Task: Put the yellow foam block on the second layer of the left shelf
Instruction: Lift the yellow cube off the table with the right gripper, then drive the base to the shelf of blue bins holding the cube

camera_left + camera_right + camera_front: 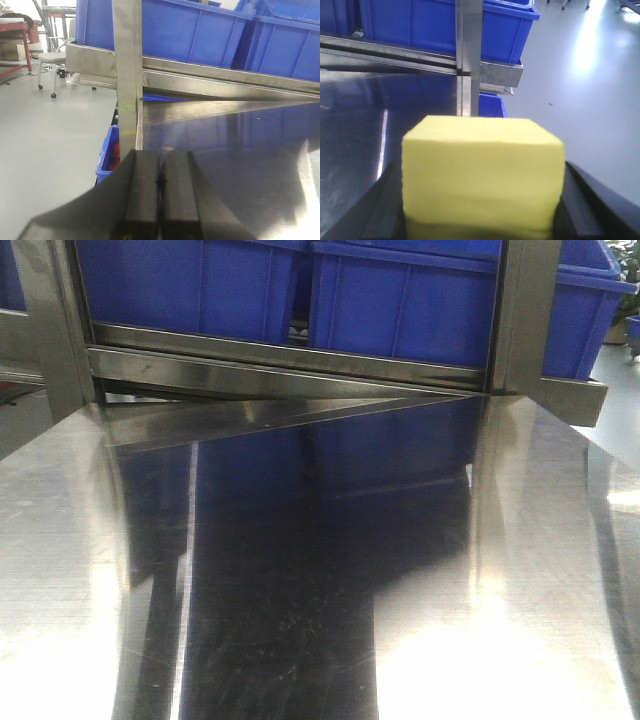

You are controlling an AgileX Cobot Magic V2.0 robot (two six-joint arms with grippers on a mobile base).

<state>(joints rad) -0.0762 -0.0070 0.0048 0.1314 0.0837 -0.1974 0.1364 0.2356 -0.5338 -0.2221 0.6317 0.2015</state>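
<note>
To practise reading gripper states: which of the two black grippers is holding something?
The right gripper, clamped on a bright yellow foam cube. The left gripper has its black pads pressed together, nothing between them.

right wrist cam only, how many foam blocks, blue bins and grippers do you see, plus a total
foam blocks: 1, the yellow foam block
blue bins: 3, two on the shelf (one cut off at the frame edge), one lower down beside the steel post
grippers: 1, the right gripper, shut on the block
total: 5
</note>
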